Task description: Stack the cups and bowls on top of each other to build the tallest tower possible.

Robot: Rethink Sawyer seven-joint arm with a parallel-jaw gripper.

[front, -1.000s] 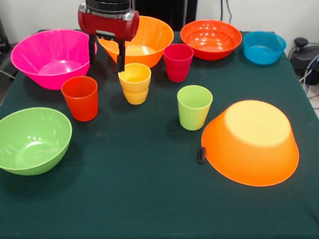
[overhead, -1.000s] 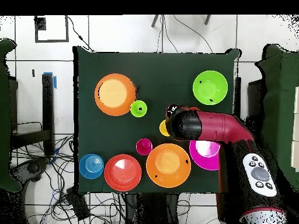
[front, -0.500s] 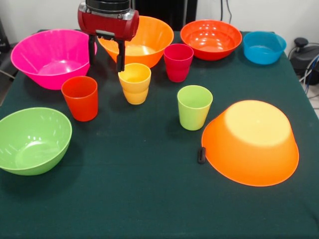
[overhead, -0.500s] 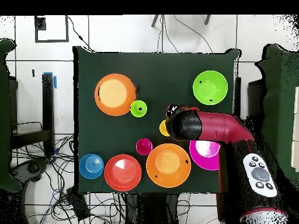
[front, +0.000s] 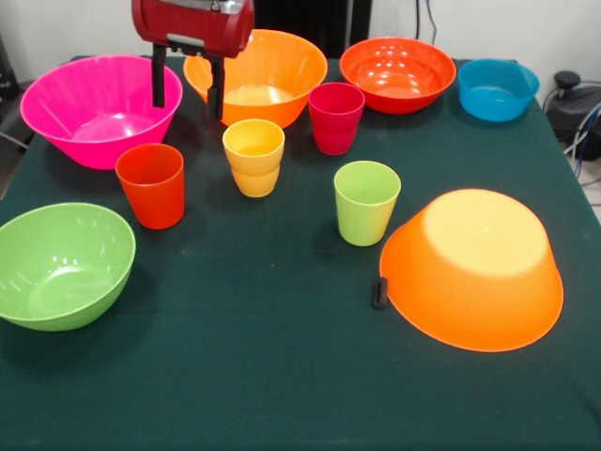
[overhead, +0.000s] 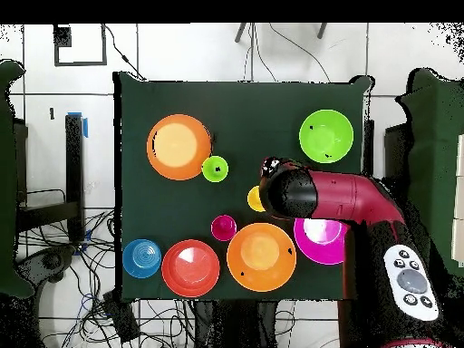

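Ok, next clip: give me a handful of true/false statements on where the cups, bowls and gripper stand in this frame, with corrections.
1. One large orange bowl lies upside down on the table. True.
2. The gripper is shut on the yellow cup. False: its fingers are apart, empty, above and beside the cup.
3. The lime green cup stands upright beside the overturned bowl. True.
4. The crimson cup sits inside the pink bowl. False: it stands on the table by the upright orange bowl.
5. A tower is already built. False: nothing is stacked.
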